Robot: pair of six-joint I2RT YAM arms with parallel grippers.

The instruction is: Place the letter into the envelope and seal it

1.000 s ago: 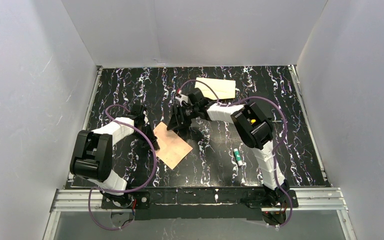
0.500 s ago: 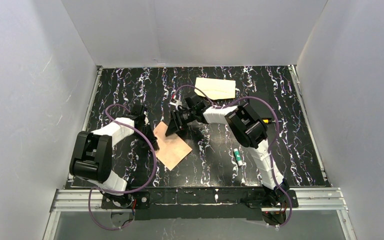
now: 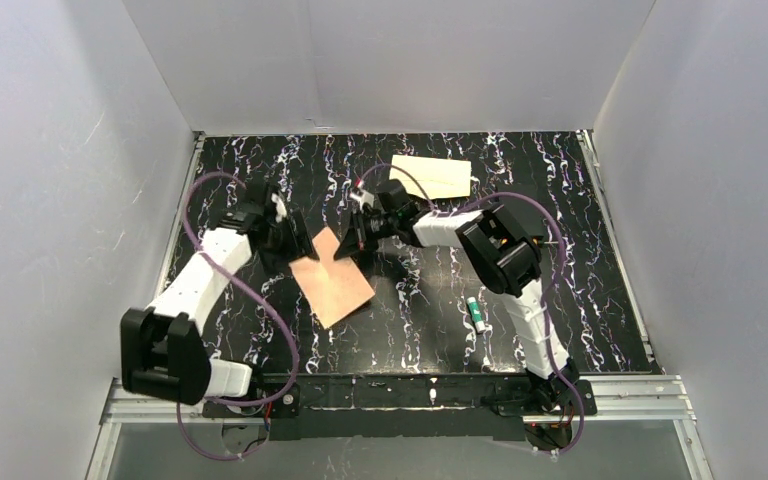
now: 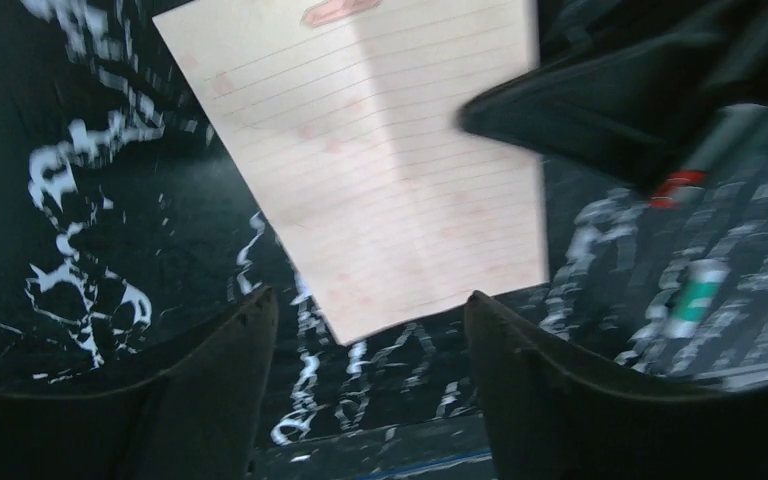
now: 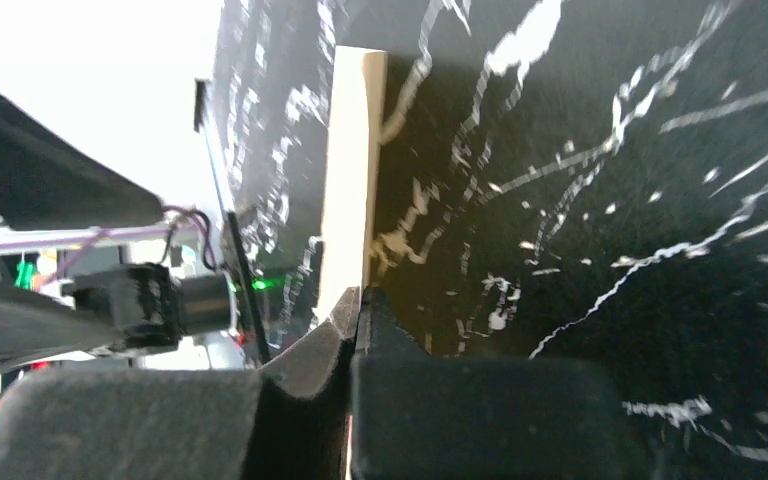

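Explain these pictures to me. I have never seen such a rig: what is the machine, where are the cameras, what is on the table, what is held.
The machine is two robot arms, a left arm and a right arm, bolted at the near edge of a black marbled table. Each ends in a two-finger tool. The wide picture comes from a fixed camera above and behind the arms. The other two come from cameras on the wrists, looking past each arm's own fingers. On the table are a lined letter in the middle, a pale envelope at the far side, and a small white and green tube nearer, to the right. The right tool is shut on the letter's far corner. The left tool is open beside the letter and holds nothing.
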